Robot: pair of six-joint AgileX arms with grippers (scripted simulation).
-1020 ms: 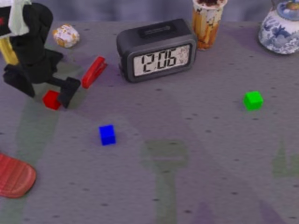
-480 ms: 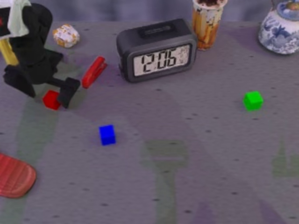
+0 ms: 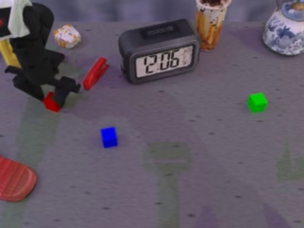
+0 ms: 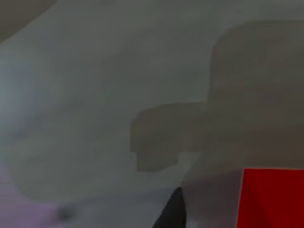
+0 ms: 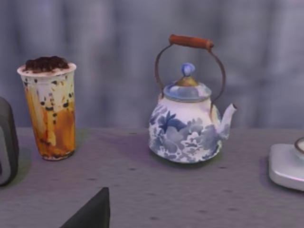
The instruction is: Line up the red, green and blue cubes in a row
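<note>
- The red cube (image 3: pixel 51 102) sits at the tip of my left end effector (image 3: pixel 53 97), near the left side of the surface (image 3: pixel 199 161). Half a second ago my fingers stood apart on either side of it; now they have drawn in and pinch it, with only a corner of red showing below them.
- In my left wrist view the red cube (image 4: pixel 271 197) fills one corner, close against a dark fingertip (image 4: pixel 172 211), which fits a closed grip on it.
- I judge the grasp is made and the cube is ready to be lifted; it does not look raised yet, though I cannot be sure.
- The blue cube (image 3: pixel 109 137) lies apart from my left end effector, nearer the front middle of the surface, and has not moved.
- The green cube (image 3: pixel 257 102) is far off toward the right side, also unmoved.
- None of the three is in a row yet, so the task is at its first pick.
- Just beyond my left end effector lies a red stapler (image 3: pixel 95 73), then the clock (image 3: pixel 159 51).
- My right end effector is out of the top view; whether it is open I cannot tell.
</note>
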